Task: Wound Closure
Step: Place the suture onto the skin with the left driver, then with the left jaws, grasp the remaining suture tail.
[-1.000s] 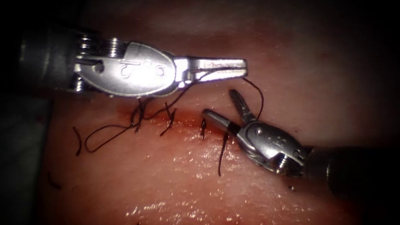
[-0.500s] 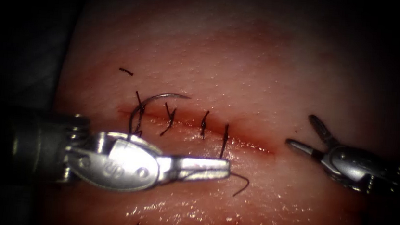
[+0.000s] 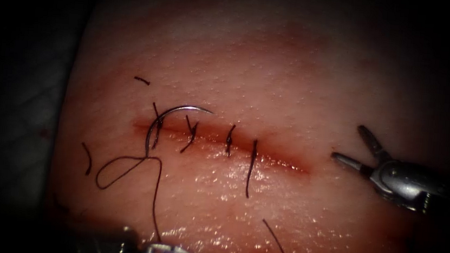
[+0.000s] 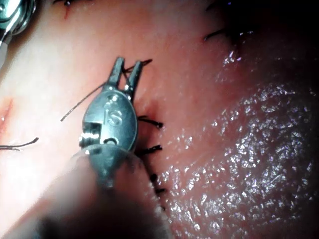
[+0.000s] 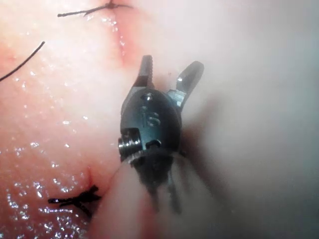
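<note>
My right pincer [image 3: 351, 145] hangs at the right edge of the frame, jaws spread and gripping nothing, just past the right end of the cut [image 3: 218, 138] in the tissue [image 3: 294, 78]. The needle [image 3: 168, 117] lies well apart from it, left of centre, arching across the cut's left end beside the stitches [image 3: 229, 140]. Its thread [image 3: 123, 169] loops below the cut and trails toward my left pincer [image 4: 125, 74] at the bottom edge; its jaws sit slightly parted over a strand, and I cannot tell whether they grip it.
</note>
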